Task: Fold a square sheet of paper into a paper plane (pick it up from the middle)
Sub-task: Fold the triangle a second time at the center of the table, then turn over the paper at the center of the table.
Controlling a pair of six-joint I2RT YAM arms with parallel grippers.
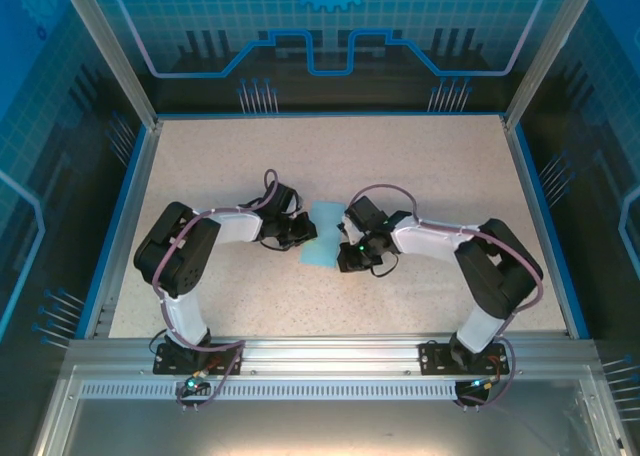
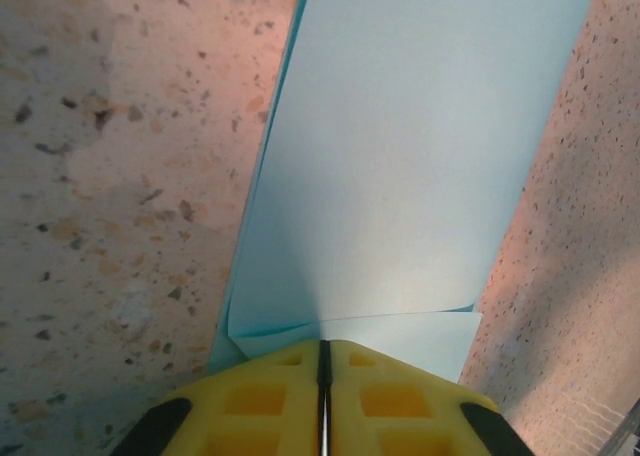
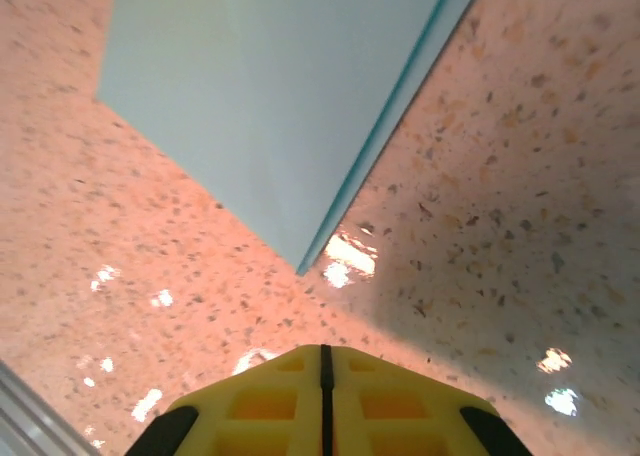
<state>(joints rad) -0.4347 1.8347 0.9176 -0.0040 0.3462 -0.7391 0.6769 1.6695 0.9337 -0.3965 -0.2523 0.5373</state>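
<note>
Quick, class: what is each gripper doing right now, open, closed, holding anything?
Left gripper: closed, pinching an edge of the blue paper.
Right gripper: closed, holding nothing; the paper's corner lies ahead of it, untouched.

Twins: left arm (image 1: 185,261), right arm (image 1: 495,271). Joint housings (image 1: 180,238) black, bulky, rounded; white shells (image 1: 240,226) on links between. Purplish-grey cable (image 1: 268,179) looped along each, outside casing. Black base plates (image 1: 185,356), small teal lights (image 1: 190,384) beside (plugs there too). Green lamp (image 1: 358,246) near right wrist. On left gripper (image 2: 323,348) and right gripper (image 3: 323,354), fingers (image 2: 255,396) yellow plastic, square pockets moulded in, black rounded corners lower down.
</note>
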